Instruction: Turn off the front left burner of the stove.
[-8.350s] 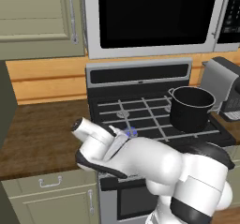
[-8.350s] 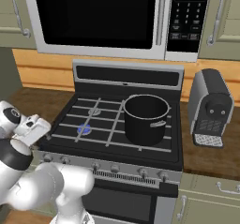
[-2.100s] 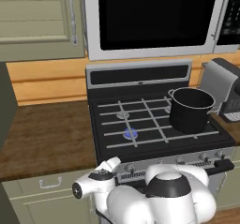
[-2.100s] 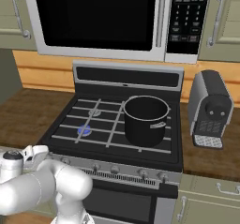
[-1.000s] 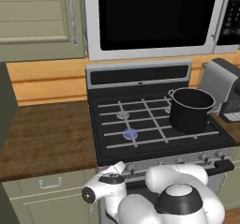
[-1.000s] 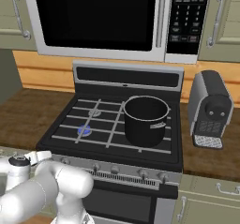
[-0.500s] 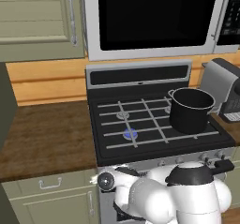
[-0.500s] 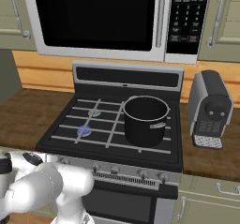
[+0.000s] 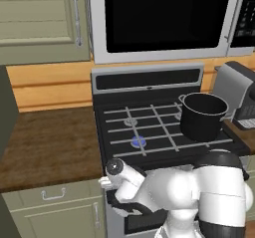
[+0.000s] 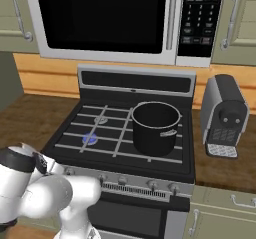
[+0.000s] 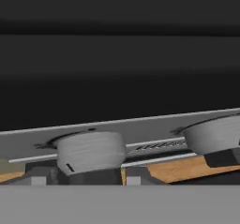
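Black pot (image 9: 203, 116) right of blue-lit front left burner (image 9: 138, 141)

Black pot (image 9: 202, 115) occupies the stove's (image 9: 149, 77) right side; grates around the front left burner (image 9: 138, 141) lie bare. A second knob (image 11: 213, 135) stands beside the near knob (image 11: 91, 152).

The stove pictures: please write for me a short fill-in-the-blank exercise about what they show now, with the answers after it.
1. The front left burner glows with a ____ flame.
2. On the stove, a black ____ stands on the right side.
3. Above the stove hangs a ____ with a black window.
4. In the hand view, a round grey ____ of the stove is close in front of the camera.

Missing words: blue; pot; microwave; knob
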